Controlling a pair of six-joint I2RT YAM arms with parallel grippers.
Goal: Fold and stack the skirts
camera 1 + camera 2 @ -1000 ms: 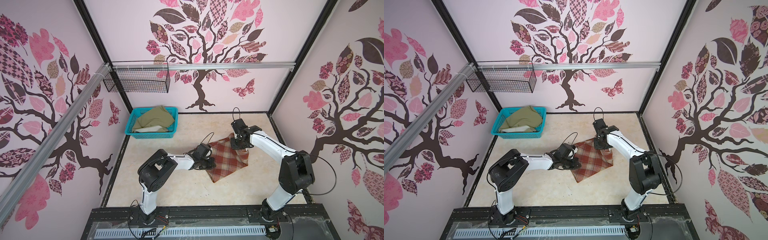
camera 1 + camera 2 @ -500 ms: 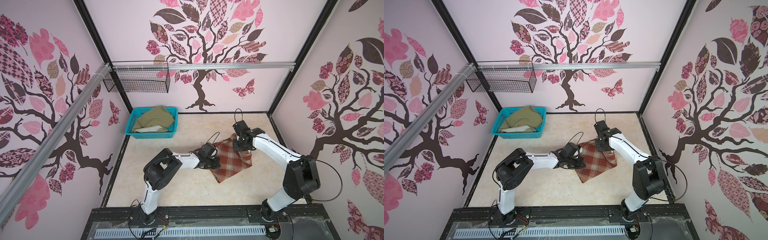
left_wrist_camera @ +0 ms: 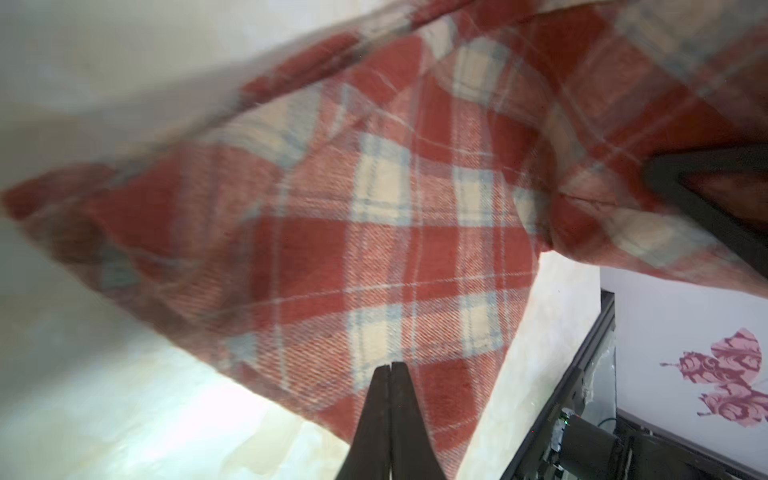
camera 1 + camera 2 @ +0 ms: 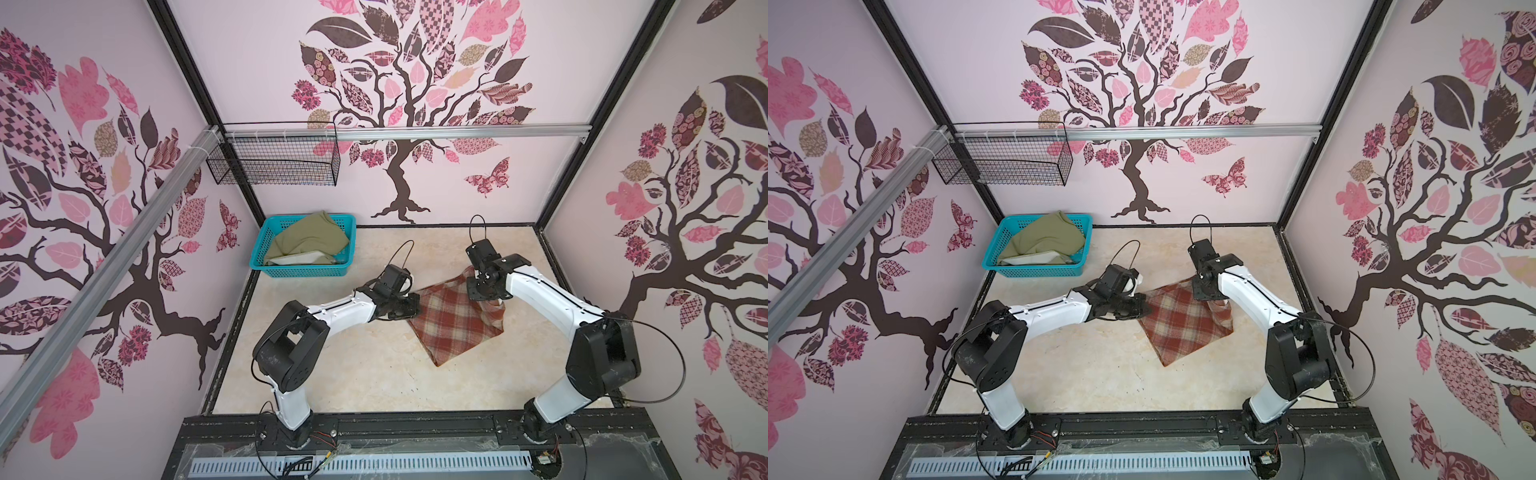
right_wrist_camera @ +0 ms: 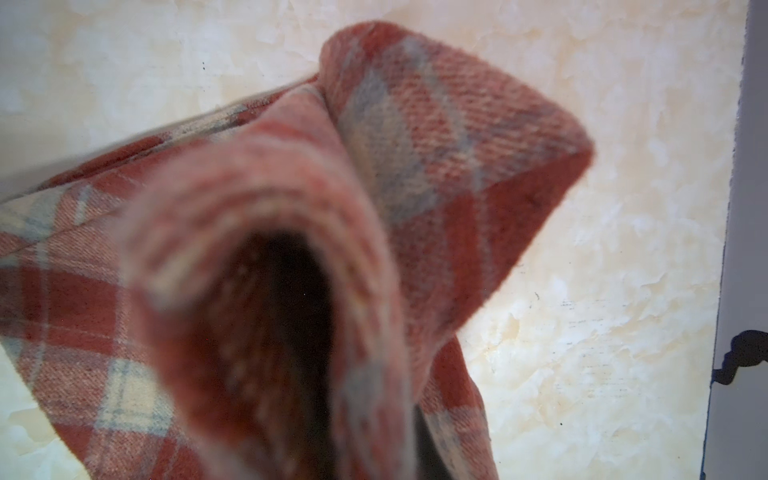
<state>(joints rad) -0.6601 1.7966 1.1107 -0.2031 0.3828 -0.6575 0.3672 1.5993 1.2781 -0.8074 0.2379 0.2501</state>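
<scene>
A: How far along?
B: Barely started, I'd say. The right fingers are clenched on the plaid skirt, the left fingers shut on nothing above its edge, the fold unfinished.
A: And the olive skirt?
B: Untouched in the turquoise basket, well apart from both. No stack yet.

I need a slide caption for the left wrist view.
Shut left gripper at the edge of the plaid skirt, pale table beneath.

Basket at 10 o'clock on bench, one skirt inside; other skirt at 3 o'clock.
</scene>
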